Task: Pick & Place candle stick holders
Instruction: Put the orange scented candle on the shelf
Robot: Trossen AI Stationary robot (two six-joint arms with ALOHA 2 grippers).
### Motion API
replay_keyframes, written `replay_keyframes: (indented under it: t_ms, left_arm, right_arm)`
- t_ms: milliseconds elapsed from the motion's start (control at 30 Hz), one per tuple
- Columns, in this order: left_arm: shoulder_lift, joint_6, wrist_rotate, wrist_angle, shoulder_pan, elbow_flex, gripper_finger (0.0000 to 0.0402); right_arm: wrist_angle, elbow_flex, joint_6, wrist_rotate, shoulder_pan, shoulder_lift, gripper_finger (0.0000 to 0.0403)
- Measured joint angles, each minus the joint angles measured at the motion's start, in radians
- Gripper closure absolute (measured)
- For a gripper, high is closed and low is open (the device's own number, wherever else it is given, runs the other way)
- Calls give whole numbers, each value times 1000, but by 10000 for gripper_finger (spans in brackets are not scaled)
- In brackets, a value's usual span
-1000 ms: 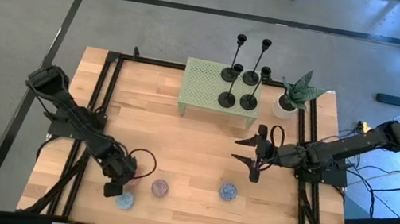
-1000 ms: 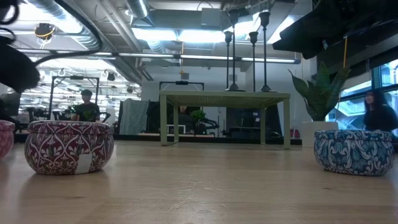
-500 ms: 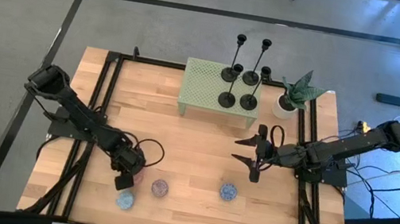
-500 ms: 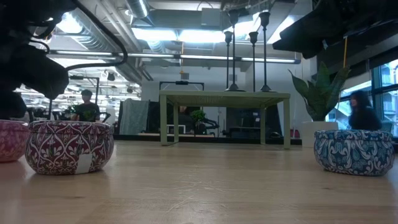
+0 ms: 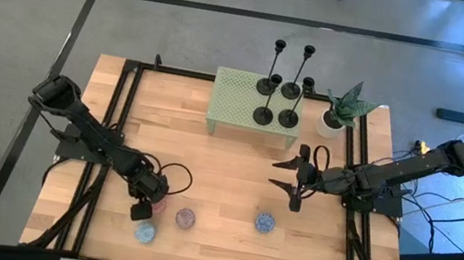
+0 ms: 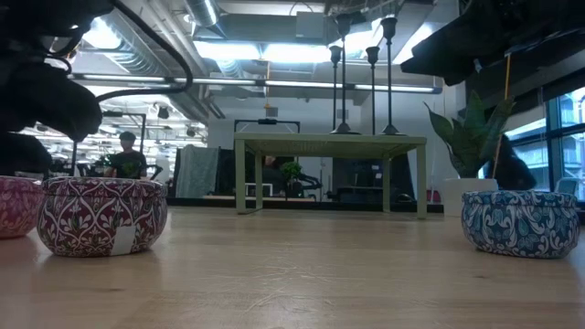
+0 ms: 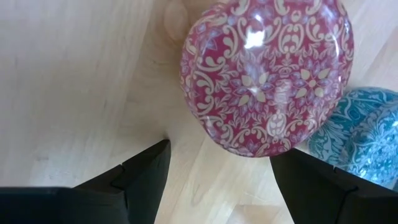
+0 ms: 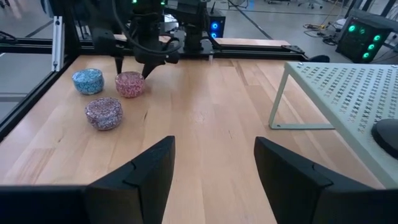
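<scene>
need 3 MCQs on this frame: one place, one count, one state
1. Where do the candle stick holders stand?
A) bare table
B) green stand
C) floor

2. How many holders are there?
A) two
B) three
C) four

3. What state is the left gripper in?
A) open
B) shut on a holder
C) shut, empty

Answers:
1. B, all the bases sit on the stand.
2. C, four stems show.
3. A, its fingers stand apart short of the pink tin.

The right gripper waits mid-table, open.
</scene>
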Motion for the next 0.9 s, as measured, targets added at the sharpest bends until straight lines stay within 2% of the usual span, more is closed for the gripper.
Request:
replay_keyframes:
  t_ms: [300,467,733,900]
  left_arm:
    - [0,-116,4,7,-7,0,128]
    - [0,-80,4,6,-3,0,124]
    - [0,-41,25,5,2,2,93]
    - [-3,6,28,-25,13,57,89]
  right_arm:
    - [-4,0,0,-12,0,0,178]
    - [-3,0,1,-12,0,0,178]
    - [-2,0,3,-12,0,0,178]
    - [-1,0,3,-12,0,0,178]
